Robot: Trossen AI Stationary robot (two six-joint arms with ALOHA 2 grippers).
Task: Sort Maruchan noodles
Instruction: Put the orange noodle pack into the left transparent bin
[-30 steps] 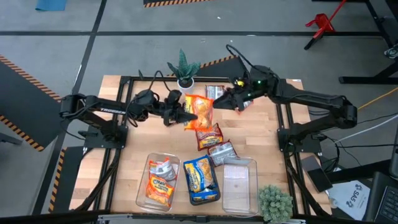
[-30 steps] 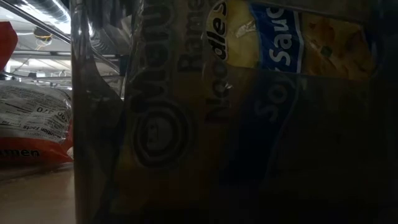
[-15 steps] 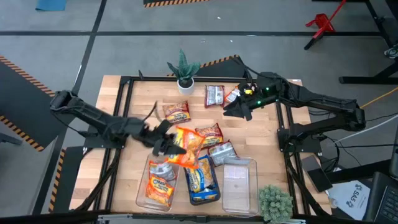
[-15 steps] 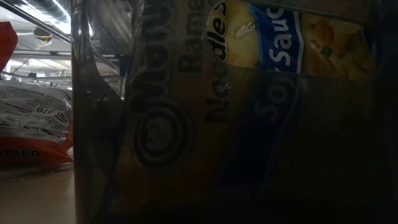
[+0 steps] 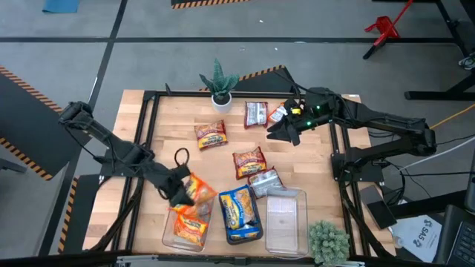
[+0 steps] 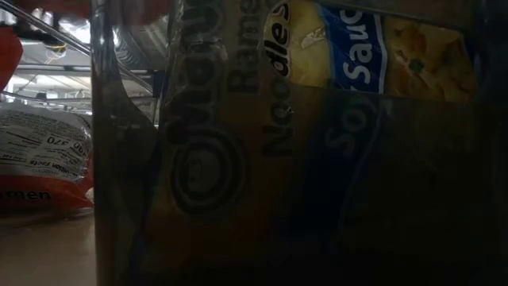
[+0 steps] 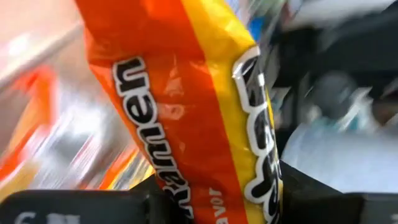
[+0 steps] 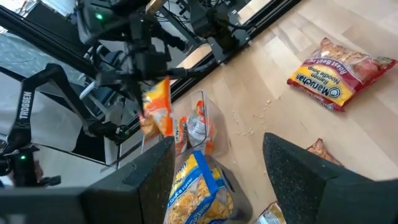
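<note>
My left gripper (image 5: pixel 182 195) is shut on an orange Maruchan packet (image 5: pixel 197 188) over the left clear bin (image 5: pixel 172 236), which holds more orange packets (image 5: pixel 191 225). The packet fills the left wrist view (image 7: pixel 186 106). The middle bin holds a blue-and-yellow packet (image 5: pixel 239 211). Several red and silver packets lie flat on the table: (image 5: pixel 211 134), (image 5: pixel 256 113), (image 5: pixel 249 161), (image 5: pixel 264 180). My right gripper (image 5: pixel 284 130) hovers open near the far right, beside a red packet (image 5: pixel 276 113). The right wrist view looks across at the held packet (image 8: pixel 157 112). My left gripper pinches the orange packet by one end (image 7: pixel 205 180) between its two fingers (image 7: pixel 311 193). It comes slanting down from the table's left. The packet is lifted clear and sticks out past the fingers over the left bin.
A third clear bin (image 5: pixel 286 222) stands near the table's near edge on the right. A potted plant (image 5: pixel 220 83) stands at the far edge and another (image 5: pixel 327 242) at the near right corner. The low view is filled by the middle bin's wall (image 6: pixel 127 159).
My left gripper has carried the orange packet from the middle of the table toward the near edge and down, to just above the left bin. It has stayed shut on the packet. The other packets lie where they were.
</note>
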